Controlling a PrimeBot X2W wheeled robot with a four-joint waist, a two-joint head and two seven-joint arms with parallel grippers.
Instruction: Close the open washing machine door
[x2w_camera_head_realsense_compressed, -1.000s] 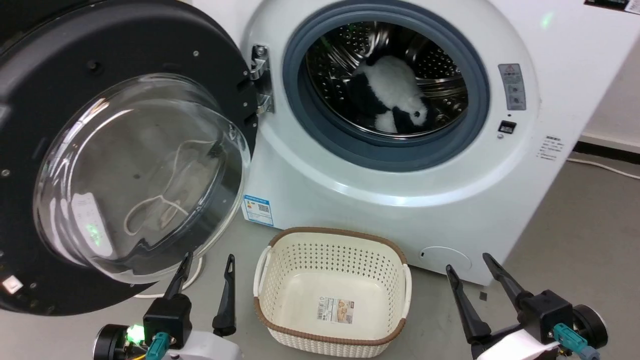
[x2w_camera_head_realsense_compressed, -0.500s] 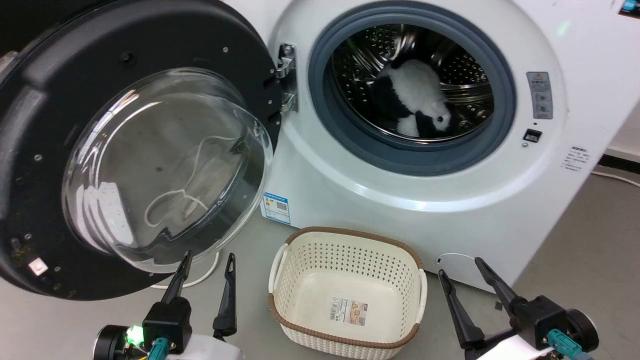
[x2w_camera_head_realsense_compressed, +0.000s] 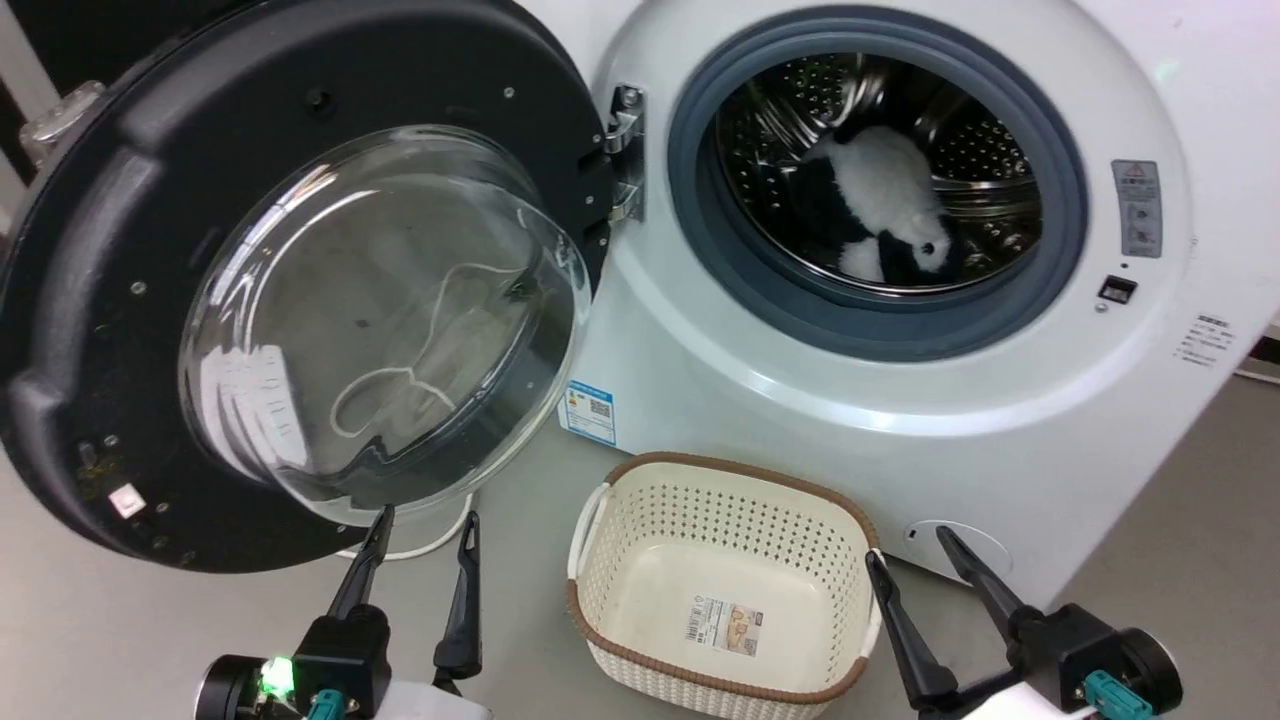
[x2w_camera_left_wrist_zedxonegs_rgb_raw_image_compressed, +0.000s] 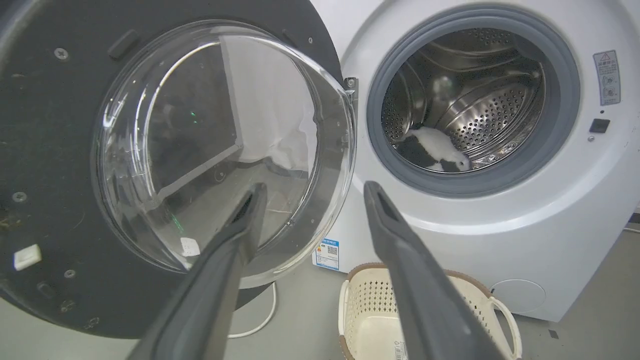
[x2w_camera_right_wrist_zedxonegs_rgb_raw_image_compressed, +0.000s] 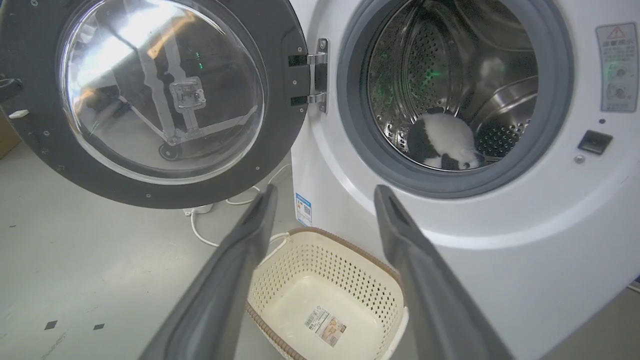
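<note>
The door (x2w_camera_head_realsense_compressed: 100, 250) stands swung wide open to the left of the washer (x2w_camera_head_realsense_compressed: 800, 420). It hangs on its hinge (x2w_camera_head_realsense_compressed: 625, 150) at the left edge of the round front recess, with its inner face and bulging glass bowl (x2w_camera_head_realsense_compressed: 380, 320) turned outward. The drum (x2w_camera_head_realsense_compressed: 990, 150) lies open inside its grey ring (x2w_camera_head_realsense_compressed: 690, 200), and a black-and-white plush toy (x2w_camera_head_realsense_compressed: 885, 195) rests in it. A blue label (x2w_camera_head_realsense_compressed: 592, 410) sits low on the washer's front, just right of the door's lower edge. An empty cream basket (x2w_camera_head_realsense_compressed: 700, 462) stands on the floor (x2w_camera_head_realsense_compressed: 1180, 520) before the washer, with a sticker on its bottom. A white cable (x2w_camera_head_realsense_compressed: 420, 550) runs along the floor under the door. The left tool (x2w_camera_head_realsense_compressed: 428, 514) is low at the lower left, its fingers parted and grasping nothing. Its tips lie just below the bowl's lower rim, and I cannot tell whether they touch it. In the left wrist view one finger crosses the bowl's lower part and the other points at the gap between door and washer. The right tool (x2w_camera_head_realsense_compressed: 908, 543) is at the lower right, also released and empty. One of its tips is beside the basket's right edge and the other is before the washer's low round cover.
</note>
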